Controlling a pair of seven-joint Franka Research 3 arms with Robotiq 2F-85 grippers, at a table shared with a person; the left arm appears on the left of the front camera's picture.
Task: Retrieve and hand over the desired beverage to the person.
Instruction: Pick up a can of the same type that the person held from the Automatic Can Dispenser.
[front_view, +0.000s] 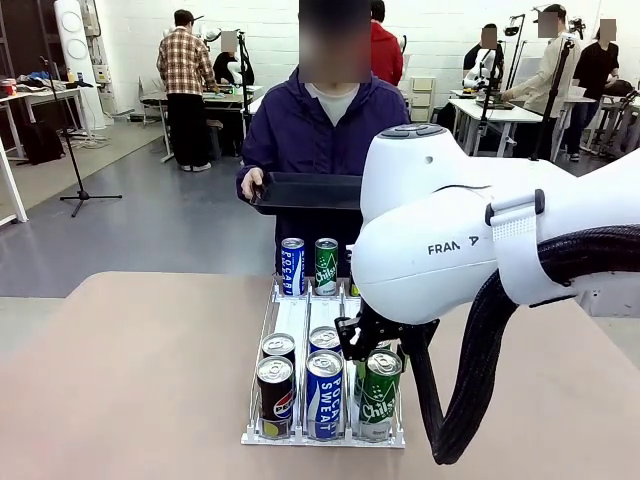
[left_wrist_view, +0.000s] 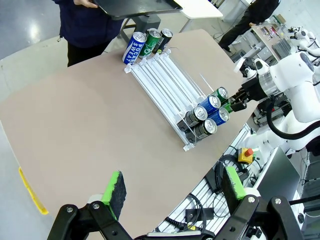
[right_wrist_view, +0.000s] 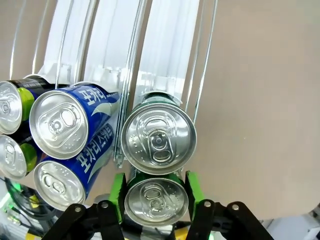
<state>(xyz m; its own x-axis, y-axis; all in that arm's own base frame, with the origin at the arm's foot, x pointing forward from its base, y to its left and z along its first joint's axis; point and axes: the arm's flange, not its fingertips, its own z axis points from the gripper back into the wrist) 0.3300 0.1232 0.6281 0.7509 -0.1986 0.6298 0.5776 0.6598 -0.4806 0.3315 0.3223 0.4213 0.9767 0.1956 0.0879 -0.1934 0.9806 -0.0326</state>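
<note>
Now the right gripper (right_wrist_view: 155, 191) pinches the green can (right_wrist_view: 156, 204) (pads (right_wrist_view: 118, 192) either side); the next can (right_wrist_view: 158, 137), just beyond the pads, may snag or slide forward on lifting.

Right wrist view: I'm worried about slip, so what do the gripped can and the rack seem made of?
Gripped can: likely aluminium, with a bare, shiny silvery top and pull tab. Rack: seemingly glossy white plastic lanes with thin dividers, metal wire or clear plastic, unclear.
</note>
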